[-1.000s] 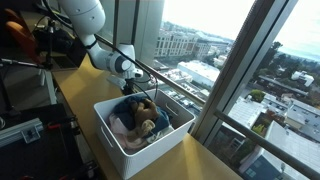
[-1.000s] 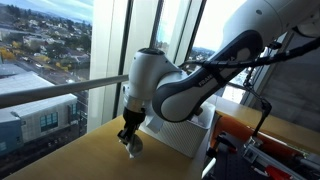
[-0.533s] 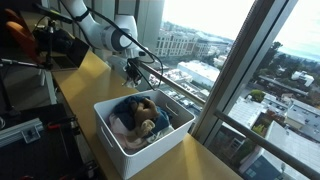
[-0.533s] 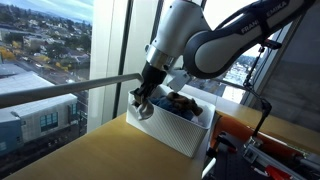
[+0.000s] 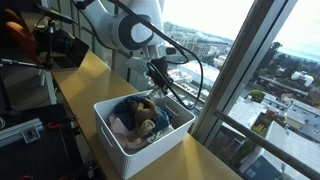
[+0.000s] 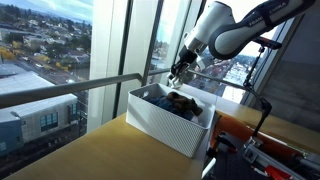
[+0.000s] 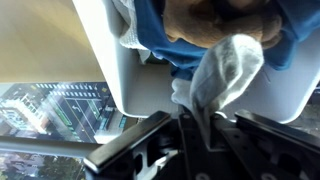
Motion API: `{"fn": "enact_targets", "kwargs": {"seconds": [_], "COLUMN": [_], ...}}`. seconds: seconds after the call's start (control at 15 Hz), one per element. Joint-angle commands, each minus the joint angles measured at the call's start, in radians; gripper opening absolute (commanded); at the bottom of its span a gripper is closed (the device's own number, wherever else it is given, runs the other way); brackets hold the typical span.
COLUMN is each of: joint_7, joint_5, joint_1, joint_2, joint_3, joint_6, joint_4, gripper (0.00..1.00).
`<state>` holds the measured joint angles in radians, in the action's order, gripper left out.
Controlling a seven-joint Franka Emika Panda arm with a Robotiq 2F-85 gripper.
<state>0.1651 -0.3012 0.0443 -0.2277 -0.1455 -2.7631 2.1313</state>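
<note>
— Where is the tool right now?
— My tool hangs above the white bin, near its window-side rim, clenched on a pale cloth.
— How does the cloth lie?
— As I read it, the cloth dangles from the fingers with its long axis up-and-down. Its free end points down at the pile of clothes just beneath. The bin stands on the worktop.

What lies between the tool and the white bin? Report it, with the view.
A pale cloth, pinched in the shut tool, hangs from it toward the clothes in the white bin; the wrist view shows this.
</note>
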Motion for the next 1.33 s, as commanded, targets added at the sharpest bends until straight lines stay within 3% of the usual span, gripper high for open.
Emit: {"fn": "enact_targets", "kwargs": {"seconds": [0.0,0.33,0.4,0.47,0.67,1.07,1.27], "joint_7": [-0.006,0.017,0.014,0.013,-0.012,-0.06,-0.065], "joint_5": [-0.053,-0.056,-0.049,-0.041,-0.012,0.015,0.005], "joint_1": [-0.057,-0.027,-0.015,-0.002,0.009,-0.015,-0.018], "joint_2": [-0.058,-0.218,-0.247,-0.27,-0.273,-0.101,0.006], "joint_3": [-0.056,-0.115,-0.121,-0.129,-0.142,-0.144,-0.141], "joint_6": [-0.104,-0.188,-0.202,-0.213,-0.215,-0.173,-0.161], "joint_4": [0.091,0.168,0.175,0.177,0.175,0.188,0.192], "gripper": [0.02,0.02,0.33,0.35,0.55,0.97,1.0]}}
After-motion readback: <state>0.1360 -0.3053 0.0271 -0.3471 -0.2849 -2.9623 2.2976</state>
